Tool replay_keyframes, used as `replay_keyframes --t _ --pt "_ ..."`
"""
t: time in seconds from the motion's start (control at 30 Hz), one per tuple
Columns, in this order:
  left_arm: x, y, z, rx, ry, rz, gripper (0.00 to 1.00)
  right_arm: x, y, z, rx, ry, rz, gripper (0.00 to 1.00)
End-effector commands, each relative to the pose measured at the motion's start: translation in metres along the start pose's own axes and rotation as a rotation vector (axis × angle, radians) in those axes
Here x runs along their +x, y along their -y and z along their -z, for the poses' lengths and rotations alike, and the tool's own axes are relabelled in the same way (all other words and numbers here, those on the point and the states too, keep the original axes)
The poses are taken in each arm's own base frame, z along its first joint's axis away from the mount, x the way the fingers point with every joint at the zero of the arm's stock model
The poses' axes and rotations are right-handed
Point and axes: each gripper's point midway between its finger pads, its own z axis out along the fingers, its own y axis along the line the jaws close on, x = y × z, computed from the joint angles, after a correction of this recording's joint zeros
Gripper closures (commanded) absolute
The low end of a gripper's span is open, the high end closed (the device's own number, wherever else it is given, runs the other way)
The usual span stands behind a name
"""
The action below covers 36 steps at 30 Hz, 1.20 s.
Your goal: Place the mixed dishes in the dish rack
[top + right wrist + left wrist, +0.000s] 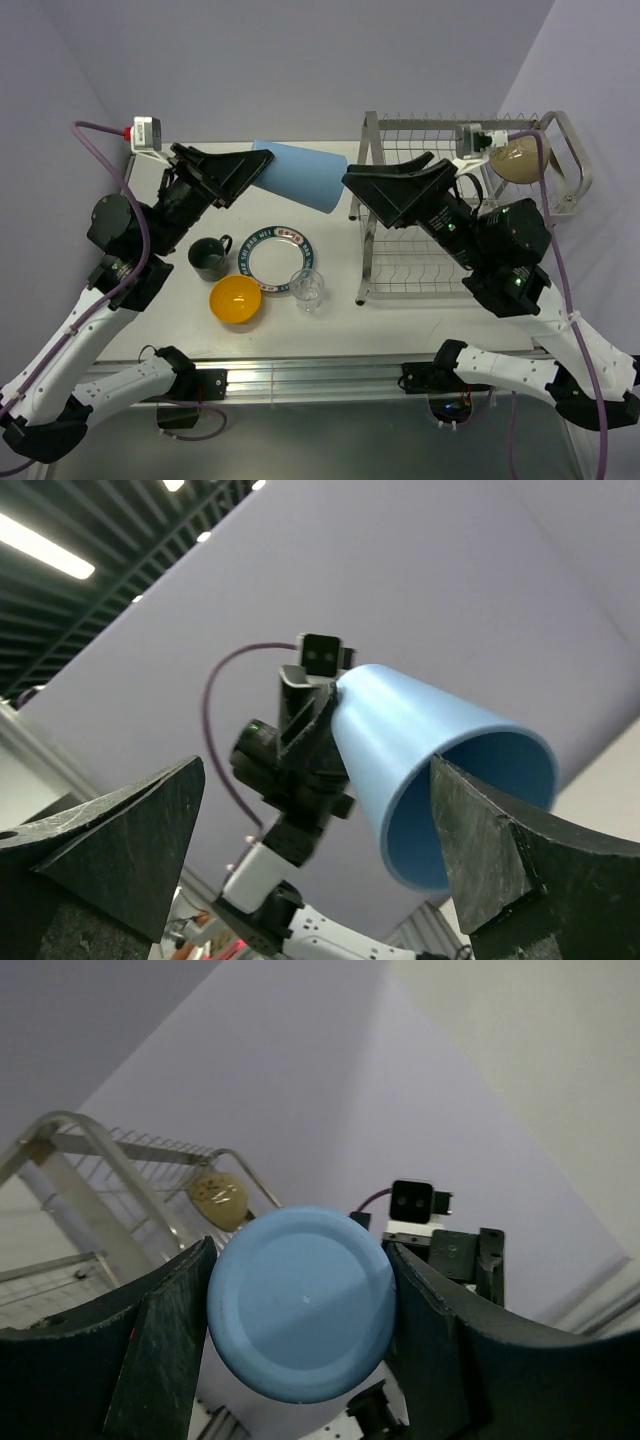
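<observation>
At the right of the desk (160, 322) stands the dish rack (420, 128). Left of it in mid-air, the left end effector (245, 175) clamps the light blue tumbler (300, 175) by its base, sideways, mouth toward the wide-open right end effector (388, 188). White plate (252, 262), small orange bowl (236, 299), dark mug (208, 260), clear glass (307, 290) sit grouped on the desk; beige bowl (515, 158) in the rack's top tier.

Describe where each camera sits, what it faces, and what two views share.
Top external: above and behind the bases, facing down on the table; both arms show.
Left wrist: faces past its fingers and the light blue tumbler they grip, toward the dish rack.
Right wrist: tilted upward between its open fingers at the tumbler's mouth and the left arm.
Shared: both wrist views show the tumbler.
</observation>
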Motion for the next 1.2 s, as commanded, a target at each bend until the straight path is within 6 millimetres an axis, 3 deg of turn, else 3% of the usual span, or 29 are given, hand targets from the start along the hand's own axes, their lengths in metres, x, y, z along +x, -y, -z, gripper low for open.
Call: replay_keyframes --t 0.0,0.03,0.1,0.13,0.3,0.5,0.67,0.77,0.87,0.97,1.07,1.17 --pt "-0.006 -0.015 0.008 -0.157 -0.044 -0.155 1.00 -0.042 -0.012 0.024 0.063 0.107 0.093 0.00" --pt "-0.012 -0.013 0.008 -0.172 -0.041 -0.217 1.00 -0.046 -0.011 0.028 0.086 0.112 0.107 0.00" --pt "-0.011 -0.034 0.008 -0.264 -0.060 -0.264 1.00 -0.056 -0.013 0.045 0.121 0.123 0.156 0.00" --pt "-0.017 -0.034 0.007 -0.279 -0.056 -0.311 1.00 -0.062 -0.011 0.050 0.147 0.141 0.172 0.00" --pt "-0.011 -0.079 0.001 -0.397 -0.063 -0.361 1.00 -0.101 -0.026 0.098 0.205 0.227 0.269 0.00" --pt "0.031 -0.150 -0.007 -0.453 -0.131 -0.308 1.00 -0.139 -0.039 0.146 0.294 0.311 0.312 0.00" --pt "0.053 -0.186 -0.027 -0.441 -0.139 -0.258 1.00 -0.143 -0.041 0.168 0.329 0.292 0.295 0.01" --pt "0.065 -0.204 -0.036 -0.437 -0.158 -0.243 1.00 -0.125 -0.034 0.173 0.357 0.192 0.288 0.05" --pt "0.079 -0.219 -0.046 -0.442 -0.195 -0.243 1.00 -0.095 -0.025 0.166 0.343 0.069 0.261 0.18" --pt "0.095 -0.232 -0.054 -0.437 -0.228 -0.229 1.00 -0.075 -0.021 0.162 0.325 -0.002 0.233 0.37" --pt "0.111 -0.236 -0.067 -0.422 -0.257 -0.218 1.00 -0.074 -0.021 0.165 0.314 0.007 0.213 0.74" --pt "0.132 -0.241 -0.077 -0.412 -0.294 -0.209 1.00 -0.079 -0.023 0.171 0.322 0.020 0.220 0.92"
